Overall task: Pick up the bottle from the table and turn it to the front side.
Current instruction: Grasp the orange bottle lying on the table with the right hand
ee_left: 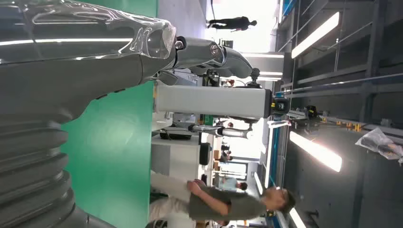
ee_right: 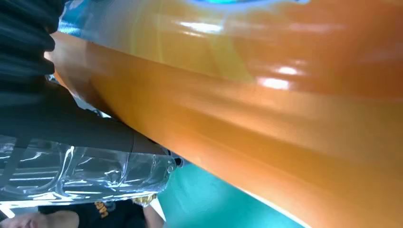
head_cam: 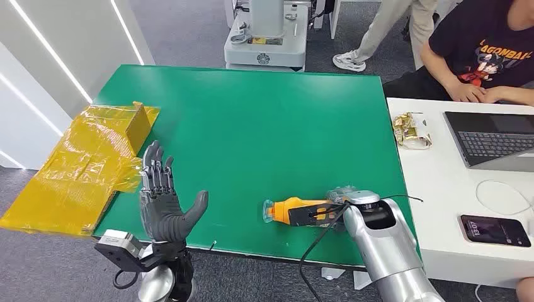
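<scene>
bottle: orange bottle (head_cam: 293, 211), 1 of it, on its side at the green worktop (head_cam: 252, 132) near the front edge, robot's right half.
long axis: runs left-right across the head view, roughly along the front edge; pale cap end points toward robot's left, base end sits inside the right robot hand.
right robot hand: (head_cam: 334, 206) wrapped over the base half of the bottle w/ dark fingers (head_cam: 312, 212) laid along its side; reads as a grip, fingers closed on it. Right wrist view has the orange wall (ee_right: 266, 123) pressed up close to the palm, which fits.
lifted or not: can't tell; bottle looks at or just above worktop level.
left robot hand: (head_cam: 165, 204) held up over the front-left edge, palm open, fingers spread, holding nothing. Well apart from the bottle, cap end faces it.
nearer hand: right, already on the bottle; left is the far one.
key relation: the roll needed is about the bottle's long axis, but the right wrist points steeply down, well off that axis, so a wrist turn alone shouldn't do it (judgement).
label side: can't tell which face is up.
counts: bottles 1; robot hands 2; yellow-wrapped cardboard 1 piece on left edge; laptop (head_cam: 494, 138) 1, phone (head_cam: 494, 229) 1, both on white side table (head_cam: 434, 207).
</scene>
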`<state>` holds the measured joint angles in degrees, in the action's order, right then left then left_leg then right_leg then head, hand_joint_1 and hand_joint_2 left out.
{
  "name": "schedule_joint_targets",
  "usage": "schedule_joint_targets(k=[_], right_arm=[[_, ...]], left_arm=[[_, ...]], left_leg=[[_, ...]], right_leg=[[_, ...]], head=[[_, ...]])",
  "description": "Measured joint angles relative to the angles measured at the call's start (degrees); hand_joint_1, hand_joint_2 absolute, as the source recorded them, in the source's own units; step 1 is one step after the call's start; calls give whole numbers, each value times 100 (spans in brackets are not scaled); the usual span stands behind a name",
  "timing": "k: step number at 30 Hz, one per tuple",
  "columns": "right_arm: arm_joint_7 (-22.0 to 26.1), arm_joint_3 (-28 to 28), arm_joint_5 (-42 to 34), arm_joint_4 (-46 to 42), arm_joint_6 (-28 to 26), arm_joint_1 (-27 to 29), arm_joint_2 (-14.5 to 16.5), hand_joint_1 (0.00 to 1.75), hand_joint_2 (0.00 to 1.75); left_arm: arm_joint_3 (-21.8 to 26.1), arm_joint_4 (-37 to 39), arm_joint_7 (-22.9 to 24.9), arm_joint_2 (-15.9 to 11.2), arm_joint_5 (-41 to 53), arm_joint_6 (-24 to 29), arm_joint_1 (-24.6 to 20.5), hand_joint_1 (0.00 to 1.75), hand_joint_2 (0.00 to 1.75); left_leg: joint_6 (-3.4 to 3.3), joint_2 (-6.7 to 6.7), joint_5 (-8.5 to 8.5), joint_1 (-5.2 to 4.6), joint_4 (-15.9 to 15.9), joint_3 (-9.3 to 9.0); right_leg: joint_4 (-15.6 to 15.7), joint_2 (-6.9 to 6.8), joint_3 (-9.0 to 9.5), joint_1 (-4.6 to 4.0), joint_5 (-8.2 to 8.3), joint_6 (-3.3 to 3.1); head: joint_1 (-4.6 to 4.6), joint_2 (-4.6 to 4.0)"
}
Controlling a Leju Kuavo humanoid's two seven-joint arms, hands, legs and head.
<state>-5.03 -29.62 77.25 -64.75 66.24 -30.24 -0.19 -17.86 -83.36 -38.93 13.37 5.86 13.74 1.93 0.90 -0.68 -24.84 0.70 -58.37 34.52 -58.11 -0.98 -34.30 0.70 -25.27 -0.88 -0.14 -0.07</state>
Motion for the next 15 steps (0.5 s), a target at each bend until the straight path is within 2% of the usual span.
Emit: schedule_joint_targets(k=[5, 9, 11, 15], right_arm=[[86, 146, -106, -69, 9, 56, 99, 175, 175], [414, 419, -328, -324, 197, 180, 242, 175, 175], [947, 735, -403, -621, 360, 343, 387, 175, 175], [2724, 1824, -753, -1254, 647, 731, 910, 175, 175]], left_arm=[[0, 1, -6, 24, -1, 12, -2, 0, 175], [0, 6, -30, 37, -7, 54, -4, 0, 175], [0, 23, -54, 42, -22, 93, -7, 0, 175], [-1, 92, -75, 48, -66, 175, -18, 0, 175]], left_leg=[[0, 0, 0, 0, 0, 1], [0, -5, 0, 0, 0, 0], [0, -7, 0, 0, 0, 2], [0, -5, 0, 1, 0, 4]], right_leg=[[0, 0, -1, 0, 0, 0], [0, -3, -2, 0, 0, 0], [0, -6, -3, 0, 0, 0], [1, -4, -8, 0, -3, 1]], head=[[-1, 0], [1, 0], [0, 0], [-2, 0]])
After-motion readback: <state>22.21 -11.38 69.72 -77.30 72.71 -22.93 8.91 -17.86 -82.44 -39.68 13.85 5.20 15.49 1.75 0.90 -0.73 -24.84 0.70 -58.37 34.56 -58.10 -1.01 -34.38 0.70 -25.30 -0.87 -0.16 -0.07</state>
